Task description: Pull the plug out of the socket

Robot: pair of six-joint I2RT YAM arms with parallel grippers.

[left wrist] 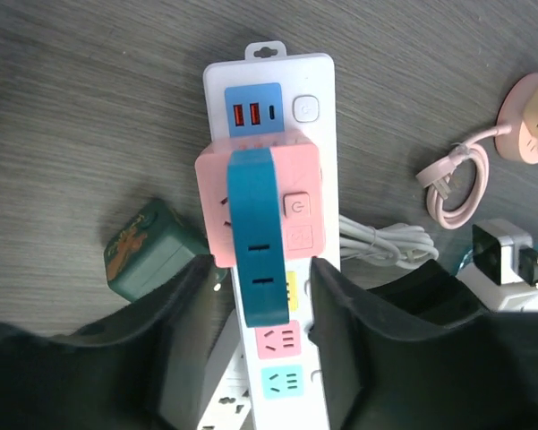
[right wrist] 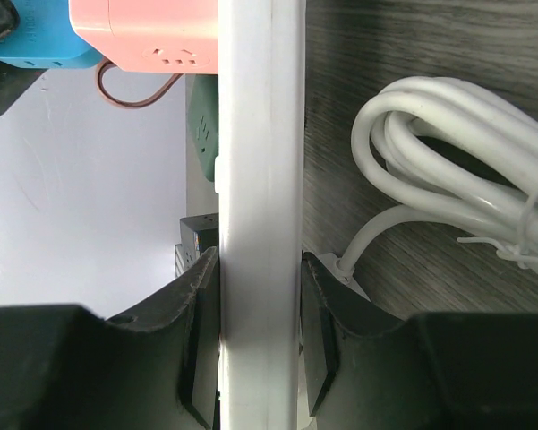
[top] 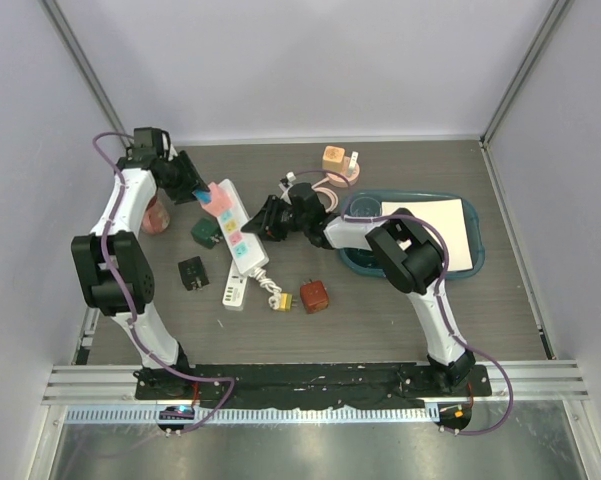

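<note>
A white power strip [top: 242, 243] is held up off the table with a pink cube plug [top: 218, 203] banded in blue seated in its far end. In the left wrist view the pink plug [left wrist: 300, 170] sits just ahead of my left gripper [left wrist: 260, 264]. Its jaws stand open on either side of the strip [left wrist: 320, 116], with a gap showing on the left side. My right gripper [right wrist: 260, 260] is shut on the strip's long edge [right wrist: 260, 134], both pads pressed against it. From above, the right gripper [top: 263, 222] meets the strip from the right and the left gripper [top: 195, 190] from the far left.
A green adapter [top: 204, 231] and a black adapter [top: 192, 272] sit left of the strip. A second white strip [top: 235, 292], a yellow plug [top: 278, 300] and a brown cube [top: 314, 296] lie nearer. A coiled white cable [right wrist: 448, 170] and a teal tray [top: 480, 262] are on the right.
</note>
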